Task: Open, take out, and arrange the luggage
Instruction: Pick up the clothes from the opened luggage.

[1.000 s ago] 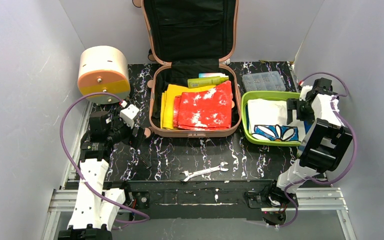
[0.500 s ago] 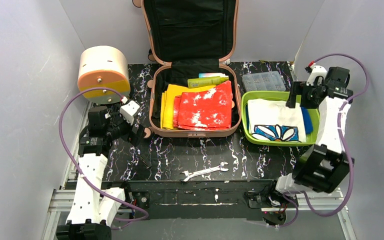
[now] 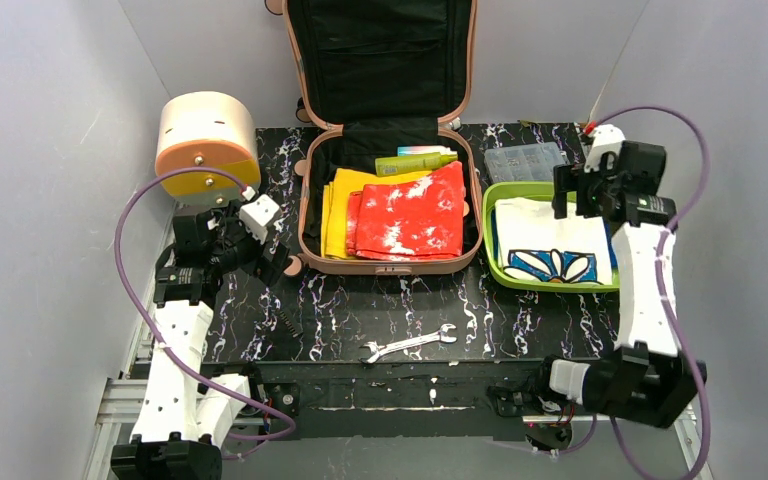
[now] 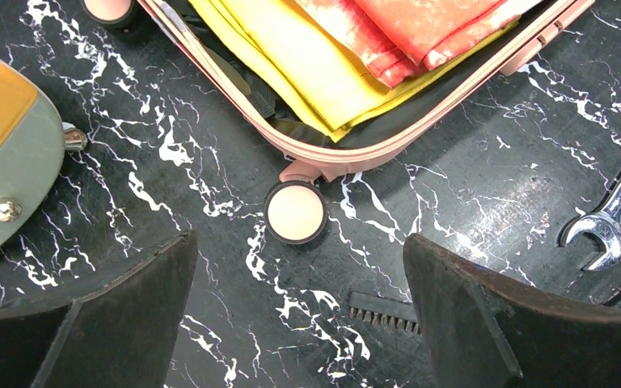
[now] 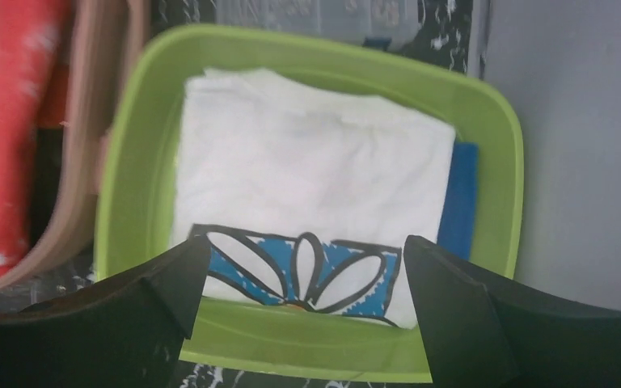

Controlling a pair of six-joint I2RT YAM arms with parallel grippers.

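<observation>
Salmon-pink and lying open, the luggage (image 3: 380, 60) sits at the back middle of the black marbled table (image 3: 380, 305). Its lid stands upright against the rear wall with the black lining showing. In the lower shell a folded yellow cloth (image 3: 338, 215) lies flat. A red-and-white cloth (image 3: 410, 210) overlaps its right part, and a green tube (image 3: 415, 163) lies along the far edge of the shell.

A cream-and-orange drum box (image 3: 205, 140) lies on its side at the back left, near the suitcase's left wall. The left gripper (image 3: 275, 262) is in the space between that box and the suitcase's near-left corner. Its jaws are spread wide with nothing between them. From the left wrist, the left gripper (image 4: 297, 242) frames a cream wheel (image 4: 295, 212) of the suitcase, which sits just ahead of the fingers.

A silver wrench (image 3: 408, 343) lies near the front edge of the table, well apart from the suitcase.

On the right, a lime-green tray (image 3: 540, 188) sits just beside the suitcase's right wall; whether they touch I cannot tell. A clear plastic box (image 3: 527, 160) stands just behind the tray. A folded white cloth with a blue flower print (image 3: 550, 235) fills most of the tray, and a blue item (image 5: 459, 194) shows past its right edge. The right gripper (image 3: 572, 195) hovers above the tray's far side, jaws wide apart and empty.
</observation>
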